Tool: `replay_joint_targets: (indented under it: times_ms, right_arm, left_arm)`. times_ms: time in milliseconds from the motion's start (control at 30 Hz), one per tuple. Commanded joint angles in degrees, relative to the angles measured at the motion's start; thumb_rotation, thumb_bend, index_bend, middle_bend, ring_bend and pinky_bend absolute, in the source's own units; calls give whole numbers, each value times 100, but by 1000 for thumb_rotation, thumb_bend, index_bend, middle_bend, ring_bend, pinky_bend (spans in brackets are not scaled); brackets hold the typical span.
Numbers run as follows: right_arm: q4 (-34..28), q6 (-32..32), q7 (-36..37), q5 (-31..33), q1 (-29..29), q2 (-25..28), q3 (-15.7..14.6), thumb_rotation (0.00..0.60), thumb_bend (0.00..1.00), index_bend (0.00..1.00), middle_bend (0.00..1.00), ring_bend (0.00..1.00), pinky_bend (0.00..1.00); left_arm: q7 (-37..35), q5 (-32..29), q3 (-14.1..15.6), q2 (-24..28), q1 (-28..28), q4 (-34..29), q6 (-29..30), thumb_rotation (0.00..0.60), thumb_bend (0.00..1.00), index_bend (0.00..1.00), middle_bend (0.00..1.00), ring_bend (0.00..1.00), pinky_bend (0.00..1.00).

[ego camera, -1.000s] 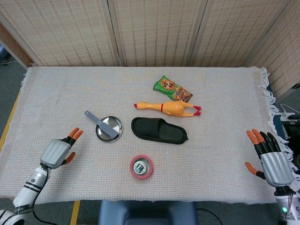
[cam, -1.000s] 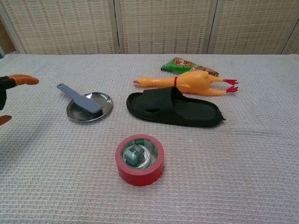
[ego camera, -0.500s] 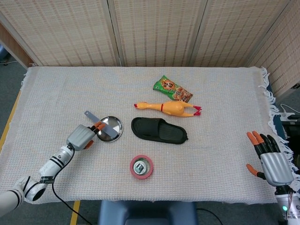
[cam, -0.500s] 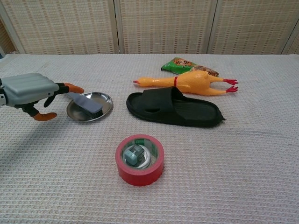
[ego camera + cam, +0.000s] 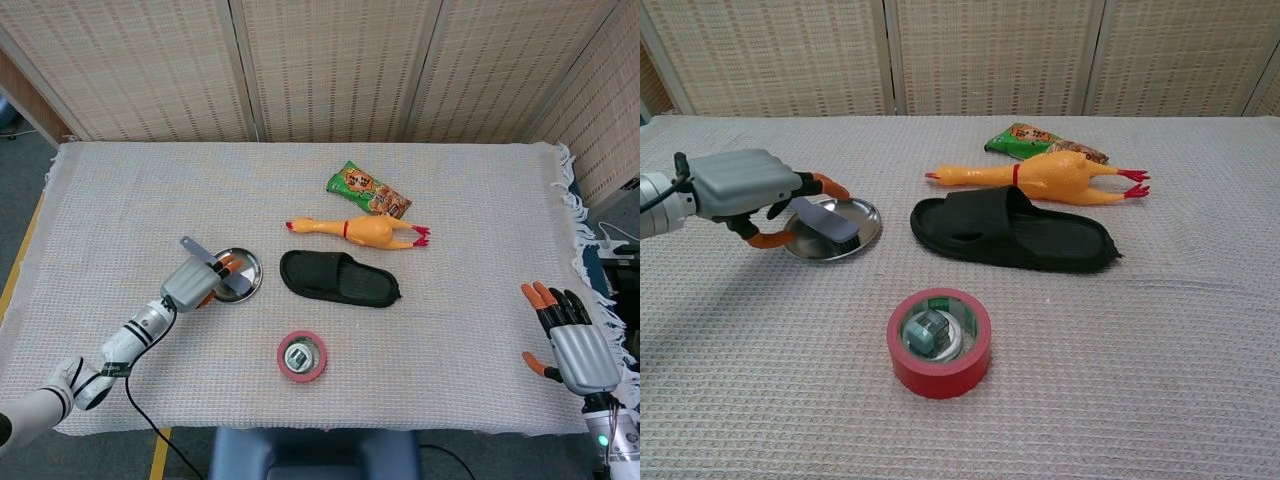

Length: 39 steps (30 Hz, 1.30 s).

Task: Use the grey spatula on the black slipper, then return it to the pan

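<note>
The grey spatula (image 5: 237,283) lies across the small metal pan (image 5: 252,262), its handle pointing up-left past the rim. My left hand (image 5: 190,285) has its fingers over the handle and the thumb beneath. They are still spread and no grip shows. In the chest view the left hand (image 5: 745,185) covers the handle, leaving only the blade of the spatula (image 5: 830,224) showing in the pan (image 5: 868,215). The black slipper (image 5: 340,278) lies sole-down just right of the pan, seen as the slipper (image 5: 1015,235) in the chest view. My right hand (image 5: 575,345) hovers open at the table's right edge.
A red tape roll (image 5: 301,355) with a small object inside sits in front of the slipper. A yellow rubber chicken (image 5: 365,230) and a green snack packet (image 5: 367,190) lie behind it. The cloth's fringed edge runs close to the right hand.
My left hand has travelled right from the table's left side to the pan and now straddles the spatula handle. The right hand has dropped slightly.
</note>
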Motion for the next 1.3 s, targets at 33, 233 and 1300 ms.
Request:
replay_joint_targets:
  times_ms: [33,233,1300]
  right_arm:
    - [-34,-59,-25,31,16,15,-15,600,131,0,0,0,0]
    - [-93,-60,-22,25,8,59,-34,600,130,0,0,0,0]
    - [-129,-160,29,-3,58,105,-79,600,131,0,0,0,0]
  left_arm:
    - [95,2,8,-114,-99,107,19,600,447,163,162,582,827]
    - [154,-110,35,-210,-227,239,-161,600,445,164,168,582,828]
    - [-191,-175,323,-563,-148,1045,384,600,463,459,546,639,877]
